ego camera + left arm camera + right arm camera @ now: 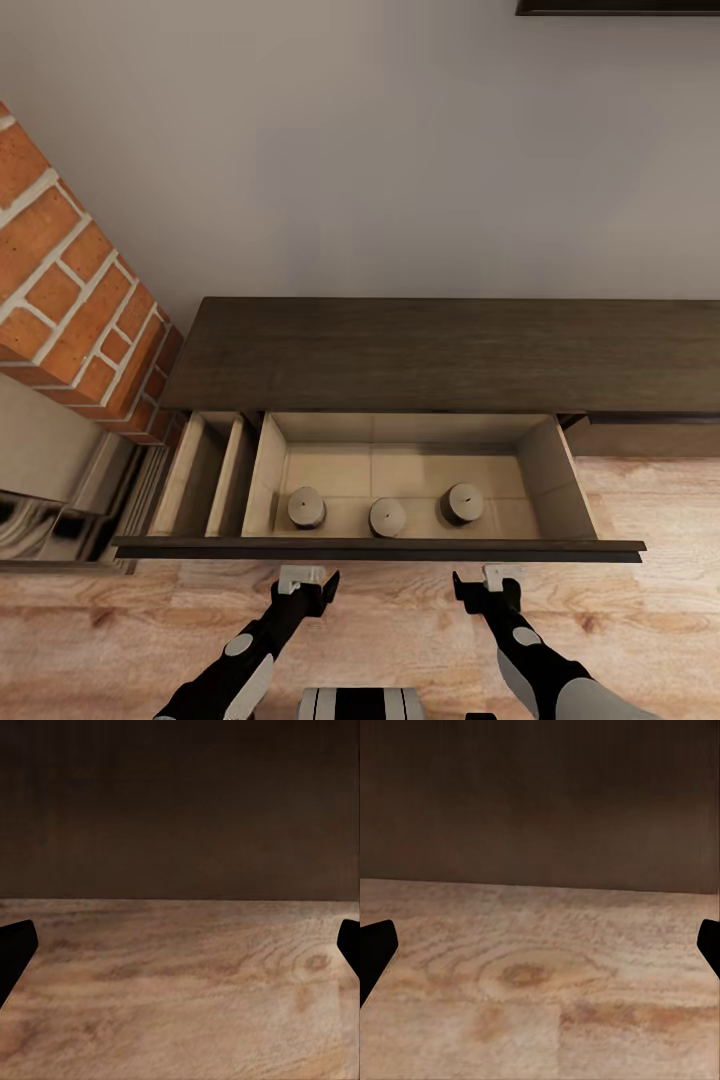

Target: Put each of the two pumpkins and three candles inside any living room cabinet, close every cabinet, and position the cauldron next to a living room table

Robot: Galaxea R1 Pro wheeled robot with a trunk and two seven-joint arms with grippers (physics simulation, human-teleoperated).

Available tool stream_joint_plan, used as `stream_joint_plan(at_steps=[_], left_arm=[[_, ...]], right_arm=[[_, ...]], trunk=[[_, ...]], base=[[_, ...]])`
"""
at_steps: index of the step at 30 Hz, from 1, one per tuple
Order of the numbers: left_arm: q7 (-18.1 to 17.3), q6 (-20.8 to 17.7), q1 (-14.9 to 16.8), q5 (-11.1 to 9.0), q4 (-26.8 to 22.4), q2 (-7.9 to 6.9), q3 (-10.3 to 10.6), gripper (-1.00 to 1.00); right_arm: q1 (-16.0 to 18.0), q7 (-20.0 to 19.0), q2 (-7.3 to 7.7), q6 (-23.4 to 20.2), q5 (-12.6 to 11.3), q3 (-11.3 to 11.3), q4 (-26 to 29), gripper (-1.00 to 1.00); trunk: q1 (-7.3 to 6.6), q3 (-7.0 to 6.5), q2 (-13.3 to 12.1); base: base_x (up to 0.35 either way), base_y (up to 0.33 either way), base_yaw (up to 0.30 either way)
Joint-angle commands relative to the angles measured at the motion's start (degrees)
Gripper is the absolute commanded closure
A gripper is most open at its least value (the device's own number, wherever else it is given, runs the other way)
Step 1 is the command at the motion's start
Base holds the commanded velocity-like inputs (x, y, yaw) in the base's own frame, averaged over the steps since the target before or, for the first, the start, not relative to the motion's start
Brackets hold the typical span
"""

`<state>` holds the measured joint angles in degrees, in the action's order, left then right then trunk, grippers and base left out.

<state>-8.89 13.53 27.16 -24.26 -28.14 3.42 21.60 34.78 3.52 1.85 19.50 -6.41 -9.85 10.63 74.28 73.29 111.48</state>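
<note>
All three candles (387,517) stand in the open cabinet drawer (560,480). The left gripper (305,579) and right gripper (487,583) hang just before the drawer front, jaws wide, empty. Judged step: closing. Next: push the front inward squarely.

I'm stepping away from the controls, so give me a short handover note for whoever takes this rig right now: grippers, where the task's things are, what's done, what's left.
Left gripper: open, empty, in front of the drawer front.
Right gripper: open, empty, likewise.
Candles: all three stand in a row in the cabinet's pulled-out drawer: left candle, middle candle, right candle.
Done: candles are in.
Left: the drawer is open and must be shut; the narrow compartment beside it near the brick fireplace also stands open. Pumpkins and cauldron are not in these pictures, so find and handle them.
</note>
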Motion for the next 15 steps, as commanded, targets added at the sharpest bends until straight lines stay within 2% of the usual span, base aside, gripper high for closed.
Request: stream_joint_plan(at_steps=[1, 5, 7, 15], left_arm=[[0.05, 0.0, 0.0, 0.0, -0.04, 0.05, -1.44, -1.0], [0.1, 0.0, 0.0, 0.0, -0.07, 0.09, -6.7, -1.0], [0.1, 0.02, 0.0, 0.0, -0.13, 0.15, -7.77, -1.0], [0.1, 0.12, 0.0, 0.0, -1.37, 0.19, -8.32, -1.0]], right_arm=[[0.14, 0.0, 0.0, -0.04, 0.0, 0.0, 0.38, -1.0], [0.76, 0.08, 0.0, 0.07, 0.0, 0.0, 0.98, -1.0], [0.86, 0.1, -0.02, 0.15, 0.0, 0.0, 2.0, -1.0], [1.07, 0.18, -0.06, 0.19, 0.0, 0.0, 4.1, -1.0]], trunk=[[0.0, 0.0, 0.0], [0.0, 0.0, 0.0], [0.0, 0.0, 0.0], [0.0, 0.0, 0.0]], base=[[0.0, 0.0, 0.0], [0.0, 0.0, 0.0], [0.0, 0.0, 0.0], [0.0, 0.0, 0.0]])
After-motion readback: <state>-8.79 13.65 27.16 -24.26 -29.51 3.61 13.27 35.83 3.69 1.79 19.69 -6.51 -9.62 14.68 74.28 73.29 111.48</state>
